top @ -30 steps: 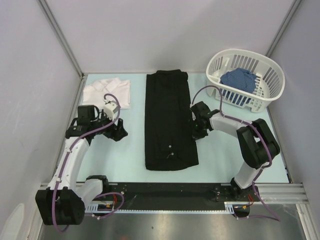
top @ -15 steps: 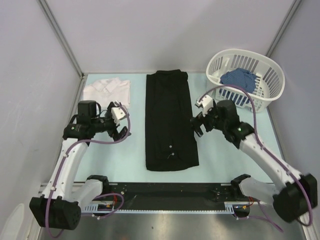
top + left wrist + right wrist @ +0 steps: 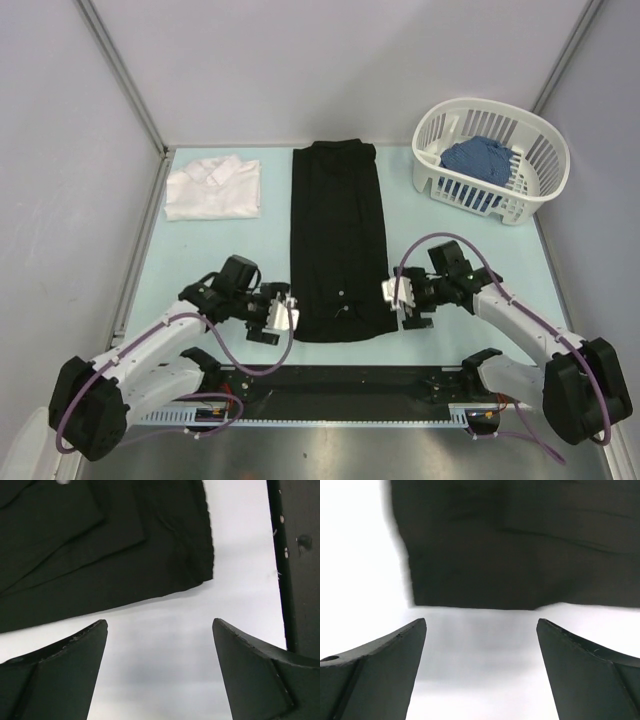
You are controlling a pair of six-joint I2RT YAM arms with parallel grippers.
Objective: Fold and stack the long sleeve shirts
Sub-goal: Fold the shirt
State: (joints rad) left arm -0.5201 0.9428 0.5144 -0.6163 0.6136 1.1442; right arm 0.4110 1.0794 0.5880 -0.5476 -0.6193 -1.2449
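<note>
A black long sleeve shirt (image 3: pixel 338 240) lies folded into a long strip down the middle of the table. A white long sleeve shirt (image 3: pixel 214 186) lies folded at the back left. My left gripper (image 3: pixel 283 314) stands open just left of the black shirt's near left corner (image 3: pixel 197 555), with only bare table between its fingers (image 3: pixel 60 675). My right gripper (image 3: pixel 390 296) stands open just right of the near right corner of the black shirt (image 3: pixel 470 565), holding nothing; its fingers (image 3: pixel 590 675) frame bare table.
A white slatted basket (image 3: pixel 493 160) with blue cloth (image 3: pixel 478 157) inside stands at the back right. The black rail (image 3: pixel 350 385) with the arm bases runs along the near table edge, close behind both grippers. Walls enclose the table on three sides.
Both arms have swung from the middle of the shirt's long edges down to its near corners. The right gripper, shut a second ago, now stands open.
</note>
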